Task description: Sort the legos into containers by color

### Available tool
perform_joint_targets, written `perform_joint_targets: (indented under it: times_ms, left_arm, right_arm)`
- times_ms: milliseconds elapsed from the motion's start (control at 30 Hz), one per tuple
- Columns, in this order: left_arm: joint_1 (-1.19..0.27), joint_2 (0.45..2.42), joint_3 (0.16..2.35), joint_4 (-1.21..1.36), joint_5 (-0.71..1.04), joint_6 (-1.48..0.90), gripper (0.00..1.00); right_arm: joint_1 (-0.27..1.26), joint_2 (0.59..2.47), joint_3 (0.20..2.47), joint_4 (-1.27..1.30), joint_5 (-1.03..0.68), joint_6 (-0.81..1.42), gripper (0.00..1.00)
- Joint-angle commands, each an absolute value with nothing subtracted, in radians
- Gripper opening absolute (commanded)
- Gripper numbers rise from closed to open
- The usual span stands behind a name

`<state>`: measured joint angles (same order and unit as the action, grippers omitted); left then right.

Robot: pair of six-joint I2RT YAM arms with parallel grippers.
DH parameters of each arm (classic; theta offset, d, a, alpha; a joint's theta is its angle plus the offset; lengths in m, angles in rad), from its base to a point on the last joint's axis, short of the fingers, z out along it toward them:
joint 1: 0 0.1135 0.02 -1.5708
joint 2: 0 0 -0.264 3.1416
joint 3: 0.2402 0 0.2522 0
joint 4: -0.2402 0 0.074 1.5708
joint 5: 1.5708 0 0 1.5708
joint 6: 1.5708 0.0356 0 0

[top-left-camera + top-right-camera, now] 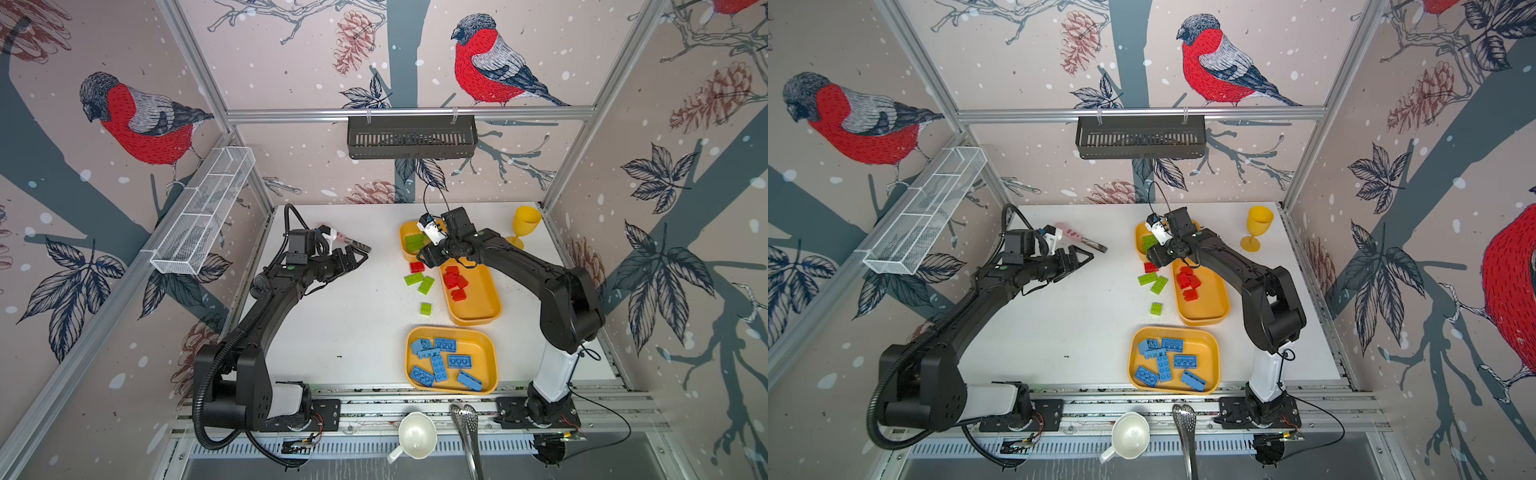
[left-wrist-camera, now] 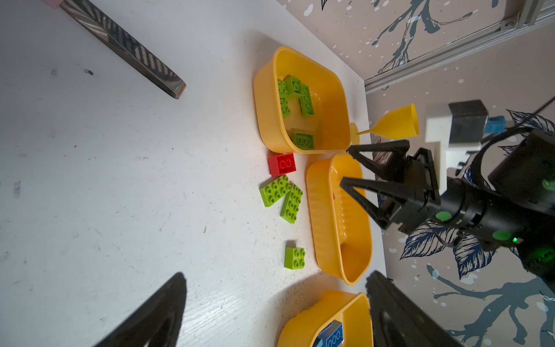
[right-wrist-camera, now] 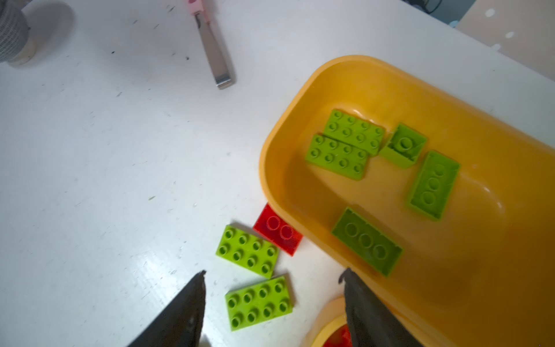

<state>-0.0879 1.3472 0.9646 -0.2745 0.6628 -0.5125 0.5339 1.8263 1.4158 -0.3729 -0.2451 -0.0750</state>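
Three yellow-orange containers stand on the right of the table. The far tray (image 1: 404, 248) holds several green legos (image 3: 345, 150). The middle tray (image 1: 478, 309) holds red legos (image 1: 455, 282), and the near tray (image 1: 490, 357) holds several blue legos (image 1: 440, 361). Loose on the table lie a red brick (image 1: 417, 267), two green plates (image 1: 414, 278) (image 1: 426, 285) and a small green brick (image 1: 425, 308). My right gripper (image 3: 273, 273) hangs open and empty over a green plate (image 3: 258, 303), between the far and middle trays. My left gripper (image 1: 360, 257) is open and empty, well left of the bricks.
A yellow goblet (image 1: 527, 220) stands at the back right. Metal tongs with a pink handle (image 1: 345, 240) lie beyond the left gripper. A white mesh basket (image 1: 203, 216) and a black basket (image 1: 411, 137) hang on the walls. A white cup (image 1: 417, 434) and a slotted spoon (image 1: 465, 417) sit at the front rail.
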Motion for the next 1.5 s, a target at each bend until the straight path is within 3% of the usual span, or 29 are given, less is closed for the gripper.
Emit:
perform_joint_targets:
  times_ms: [0, 367, 1033, 1467]
  left_arm:
    - [-0.086, 1.357, 0.976, -0.273, 0.679, -0.480, 0.93]
    - [-0.081, 1.361, 0.992, -0.343, 0.678, -0.427, 0.93]
    - [-0.076, 1.357, 0.960, -0.375, 0.721, -0.380, 0.93]
    - [-0.073, 1.367, 0.969, -0.392, 0.721, -0.353, 0.93]
  right_arm:
    - [0.578, 1.784, 1.364, -0.348, -0.191, 0.004, 0.74]
    - [0.690, 1.842, 1.307, -0.235, -0.097, 0.182, 0.74]
    - [0.719, 1.993, 1.348, -0.150, 0.047, 0.069, 0.73]
    - [0.717, 2.084, 1.425, -0.163, -0.042, 0.060, 0.72]
